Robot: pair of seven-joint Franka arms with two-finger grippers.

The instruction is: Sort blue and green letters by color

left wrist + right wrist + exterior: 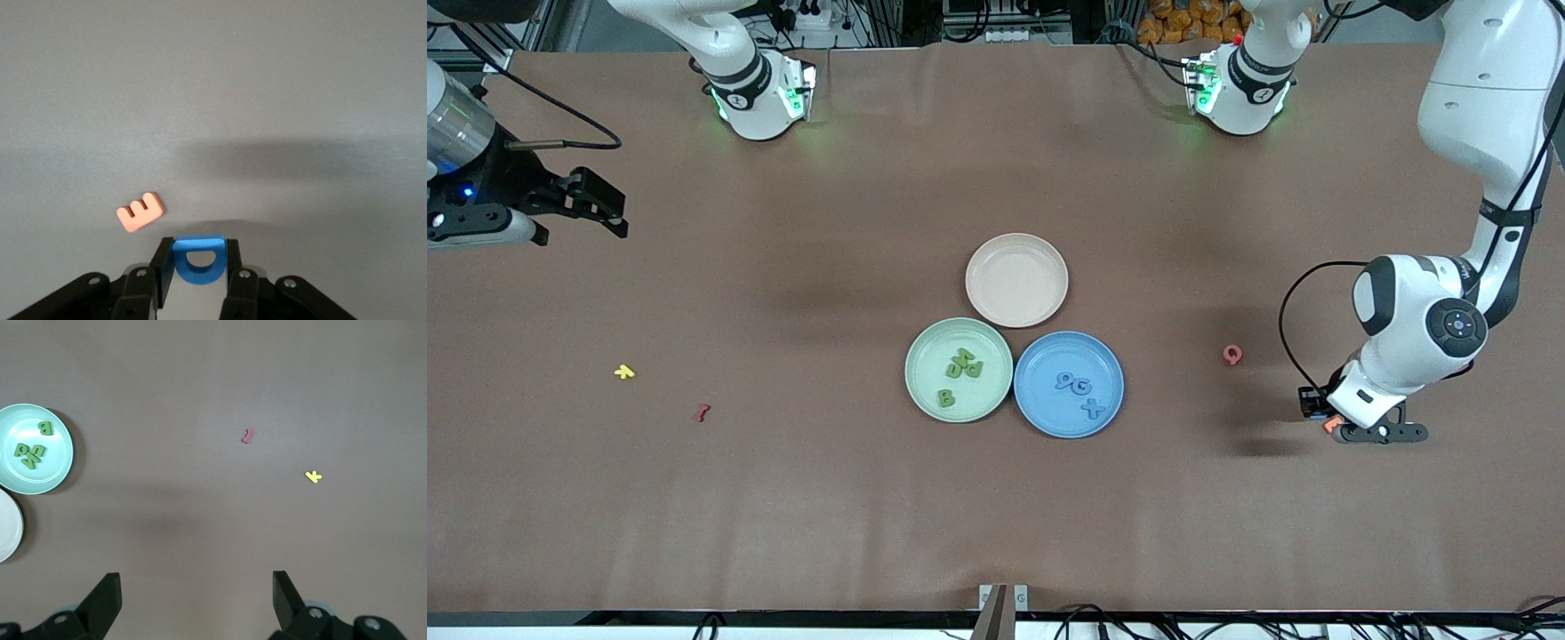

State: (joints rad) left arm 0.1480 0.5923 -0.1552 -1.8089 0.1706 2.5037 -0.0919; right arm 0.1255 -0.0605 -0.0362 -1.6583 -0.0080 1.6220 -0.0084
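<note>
Left gripper (pixel 197 267) was clamped on a blue D (pixel 197 260), low over the table's left-arm end, just beside the orange E (pixel 141 212). Pink Q (pixel 1232 355) lay nearby. Right gripper (pixel 197 597) waited, fingers spread, over the right-arm end. Green letters (pixel 960 372) sat in the green plate (pixel 925 356), three blue letters (pixel 1080 391) in the blue plate (pixel 1040 356).

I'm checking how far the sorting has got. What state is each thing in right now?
left gripper: shut on blue D, beside orange E
right gripper: open, waiting
green plate: holds green letters
blue plate: holds three blue letters
pink plate: empty
</note>
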